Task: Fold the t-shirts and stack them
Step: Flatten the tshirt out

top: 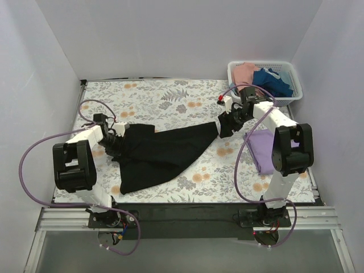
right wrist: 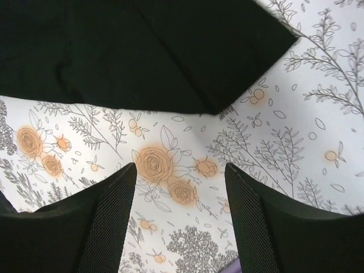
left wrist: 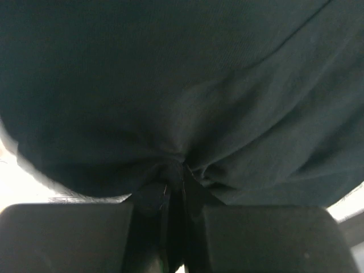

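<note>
The black t-shirt (top: 162,151) lies spread across the middle of the floral table. My left gripper (top: 119,135) is shut on its left edge; in the left wrist view the cloth (left wrist: 182,102) bunches between the closed fingers (left wrist: 202,227). My right gripper (top: 224,128) is open and empty just past the shirt's right end; in the right wrist view the shirt's edge (right wrist: 148,51) lies above the spread fingers (right wrist: 108,222). A folded lavender t-shirt (top: 263,149) lies at the right. Pink (top: 244,72) and dark blue (top: 274,81) shirts sit in the basket.
The white lattice basket (top: 291,71) stands at the back right corner. White walls enclose the table on three sides. The table's front edge (top: 182,200) runs just ahead of the arm bases. Purple cables loop beside both arms.
</note>
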Motion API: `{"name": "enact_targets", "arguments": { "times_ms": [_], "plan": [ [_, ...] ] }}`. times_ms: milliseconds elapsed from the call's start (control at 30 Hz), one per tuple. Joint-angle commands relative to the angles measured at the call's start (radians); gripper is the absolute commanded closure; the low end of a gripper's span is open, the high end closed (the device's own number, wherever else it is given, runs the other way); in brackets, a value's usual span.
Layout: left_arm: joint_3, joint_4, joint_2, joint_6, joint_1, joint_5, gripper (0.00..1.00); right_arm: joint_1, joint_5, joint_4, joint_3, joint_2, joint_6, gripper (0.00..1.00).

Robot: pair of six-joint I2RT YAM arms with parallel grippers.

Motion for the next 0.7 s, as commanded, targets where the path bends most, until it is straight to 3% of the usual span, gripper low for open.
{"name": "enact_targets", "arguments": {
  "times_ms": [0,67,100,167,333,500,667],
  "plan": [
    [-0.09,-0.002,-0.086,0.133,0.058,-0.073,0.94,0.001,0.003,0.003,0.06,0.038,0.005,0.31],
    [-0.071,-0.011,-0.074,0.157,0.11,-0.075,0.81,0.001,0.027,0.0,0.079,0.058,-0.016,0.33],
    [-0.039,-0.028,-0.069,0.162,0.132,-0.045,0.66,0.001,0.032,0.0,0.085,0.063,-0.026,0.35],
    [0.088,-0.089,-0.058,0.17,0.187,0.103,0.51,0.001,0.048,0.001,0.103,0.078,-0.03,0.37],
    [0.242,-0.025,-0.065,0.037,0.204,0.221,0.47,0.001,0.032,0.006,0.197,0.143,0.016,0.44],
    [0.353,0.046,0.061,-0.147,0.206,0.155,0.47,0.021,0.014,0.045,0.312,0.235,0.117,0.48],
    [0.437,0.073,0.176,-0.148,0.181,0.132,0.43,0.078,0.103,0.114,0.323,0.302,0.151,0.45]
  ]
}}
